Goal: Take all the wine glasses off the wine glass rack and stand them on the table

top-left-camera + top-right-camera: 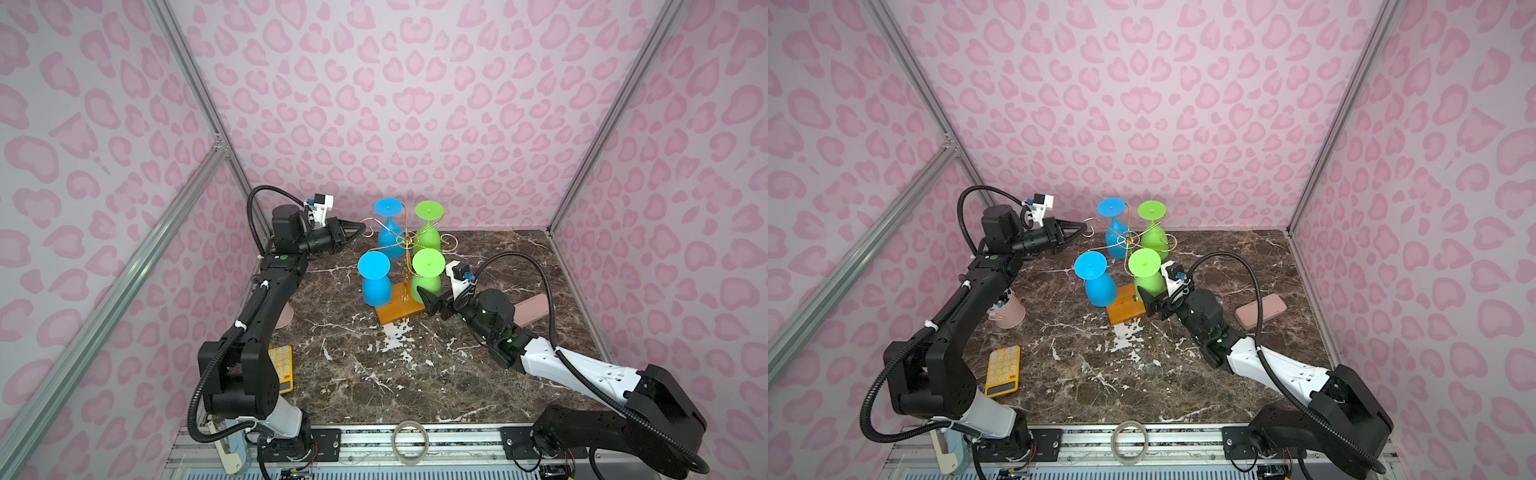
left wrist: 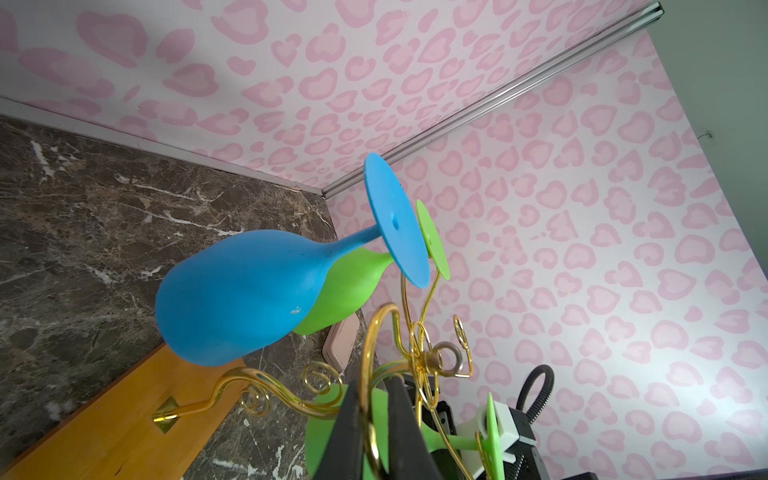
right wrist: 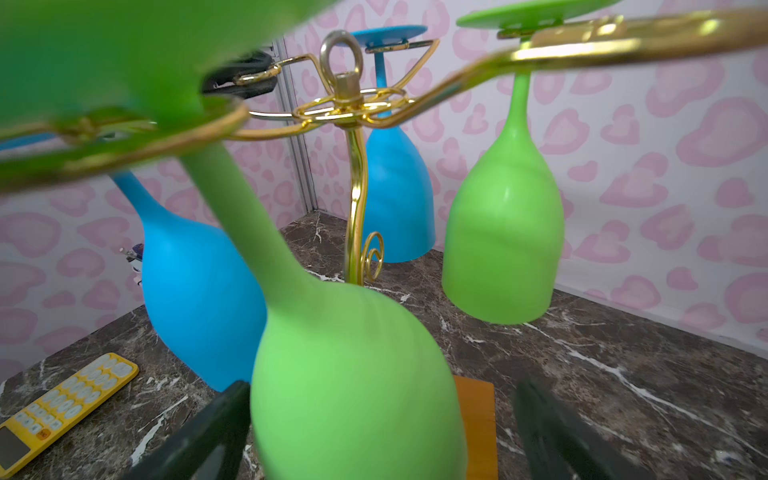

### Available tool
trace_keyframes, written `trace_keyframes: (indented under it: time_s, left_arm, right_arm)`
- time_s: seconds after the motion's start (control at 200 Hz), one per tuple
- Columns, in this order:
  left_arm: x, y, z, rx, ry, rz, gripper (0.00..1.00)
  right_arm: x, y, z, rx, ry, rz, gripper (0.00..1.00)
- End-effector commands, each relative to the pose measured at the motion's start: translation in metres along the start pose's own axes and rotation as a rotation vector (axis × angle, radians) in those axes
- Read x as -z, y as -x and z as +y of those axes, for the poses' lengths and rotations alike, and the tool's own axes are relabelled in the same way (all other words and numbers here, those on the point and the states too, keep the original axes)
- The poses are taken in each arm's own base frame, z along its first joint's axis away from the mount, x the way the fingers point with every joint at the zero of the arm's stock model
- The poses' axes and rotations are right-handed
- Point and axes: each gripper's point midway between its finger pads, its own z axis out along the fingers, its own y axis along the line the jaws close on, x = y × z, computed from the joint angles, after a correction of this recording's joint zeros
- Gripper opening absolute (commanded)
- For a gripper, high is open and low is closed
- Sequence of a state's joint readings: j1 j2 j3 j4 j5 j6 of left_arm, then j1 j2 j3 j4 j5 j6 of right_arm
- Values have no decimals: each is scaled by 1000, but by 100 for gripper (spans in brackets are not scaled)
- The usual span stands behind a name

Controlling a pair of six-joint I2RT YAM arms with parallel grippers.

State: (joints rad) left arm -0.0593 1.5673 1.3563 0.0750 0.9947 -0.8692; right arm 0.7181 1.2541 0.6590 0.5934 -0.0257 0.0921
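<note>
Right gripper [image 3: 382,436] gapes around near green glass [image 3: 349,365], not gripping. Left gripper [image 2: 374,428] pinches rack [image 3: 356,195] wire, steadying. Best: close softly, slide foot outward, no jerk.

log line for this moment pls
left claw: shut on wine glass rack arm | right claw: open, straddling near green wine glass bowl | grasp: not yet

Place: robot lab test booth | Evidence: pink heart-print panel walls [image 1: 415,62]; aluminium frame struts [image 1: 193,83]; dark brown marble tabletop [image 1: 415,386]
</note>
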Motion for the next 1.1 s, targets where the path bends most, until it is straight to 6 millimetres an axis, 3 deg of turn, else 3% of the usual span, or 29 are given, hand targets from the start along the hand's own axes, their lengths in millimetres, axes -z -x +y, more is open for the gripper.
trace_keyframes:
  time_s: [0.0, 0.27, 0.535, 0.815, 1.096]
  left_arm:
    - [-2, 6, 1, -121, 7, -16, 10]
    - [-4, 7, 5, -111, 14, -16, 10]
    - [-5, 6, 8, -99, 19, -14, 10]
    - [-6, 5, 11, -91, 22, -11, 10]
    - [-7, 5, 14, -80, 27, -10, 10]
  right_arm:
    - [5, 22, 1, 28, -12, -72, 99]
    - [15, 39, 4, 86, -7, -92, 98]
    - [14, 45, 16, 102, 60, -116, 75]
    - [14, 58, 19, 131, 71, -148, 80]
    - [7, 60, 27, 135, 111, -149, 58]
